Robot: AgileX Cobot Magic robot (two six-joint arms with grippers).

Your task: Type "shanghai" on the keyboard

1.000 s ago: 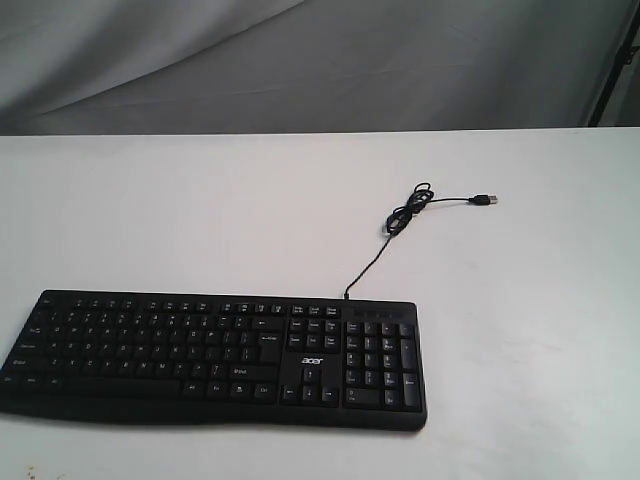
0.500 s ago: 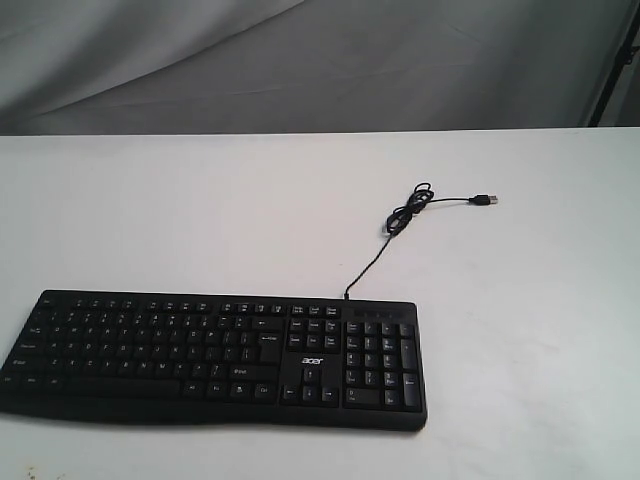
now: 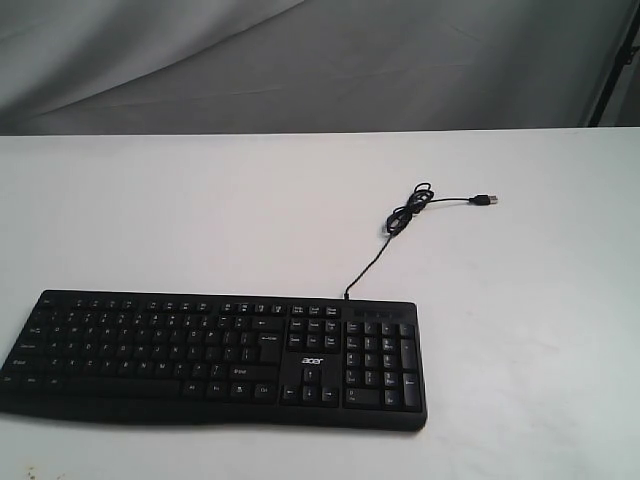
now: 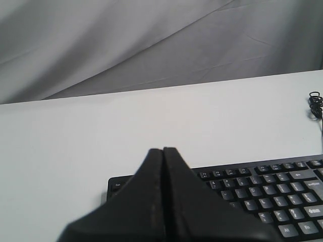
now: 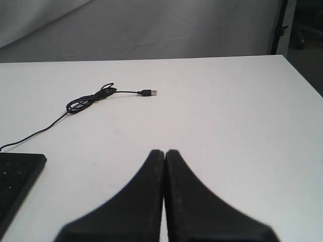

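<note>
The black keyboard with number pad and white "acer" logo lies flat near the front left of the white table. Its thin USB cable runs back to a small coil, with the plug lying loose. Neither arm shows in the exterior view. In the left wrist view my left gripper is shut and empty, held above the keyboard's left end, covering part of it. In the right wrist view my right gripper is shut and empty over bare table, to the right of the keyboard's corner; the cable lies beyond.
A grey cloth backdrop hangs behind the table's far edge. A dark stand rises at the far right. The table's right edge shows in the right wrist view.
</note>
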